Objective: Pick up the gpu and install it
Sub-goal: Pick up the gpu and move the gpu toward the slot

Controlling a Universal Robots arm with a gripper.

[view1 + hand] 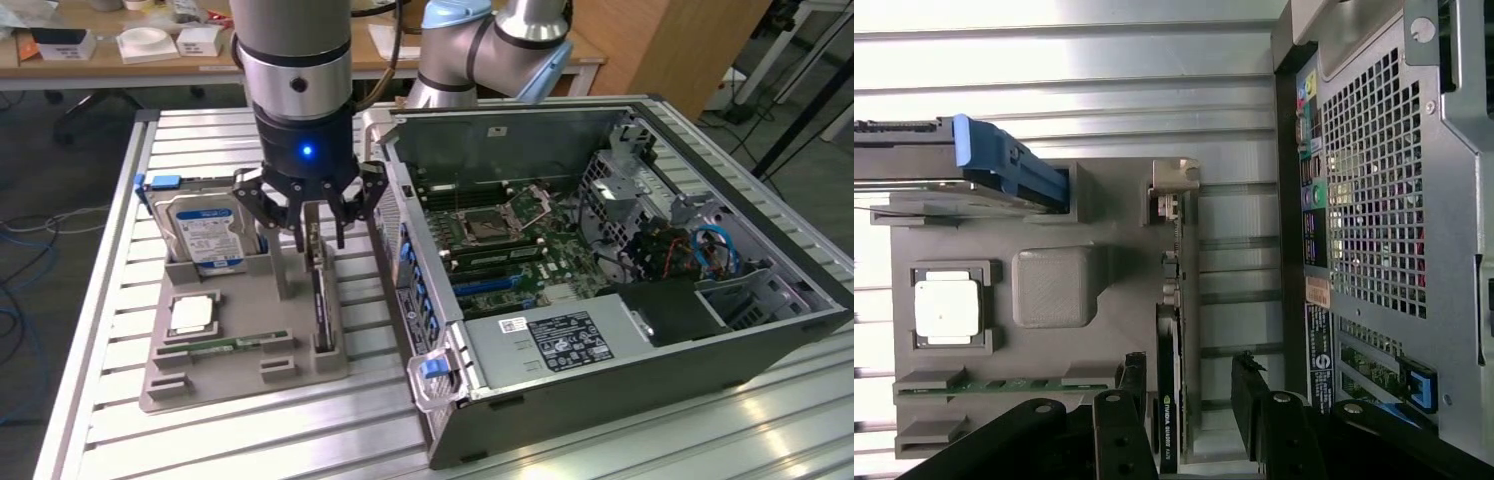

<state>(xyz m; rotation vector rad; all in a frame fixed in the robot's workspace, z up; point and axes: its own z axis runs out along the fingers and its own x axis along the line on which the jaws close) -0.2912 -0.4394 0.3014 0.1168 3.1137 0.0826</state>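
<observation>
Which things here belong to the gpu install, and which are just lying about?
In the job: gpu, standing on edge in the grey holder; gripper, open astride it; open computer case.
Lying about: hard drive; memory stick; processor chip.

The labels on the hard drive [211, 238] and power supply [561, 340] cannot be read.

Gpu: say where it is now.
The gpu stands on edge in the grey tray at the exterior view's left, between the hard drive and the computer case, under the gripper.
</observation>
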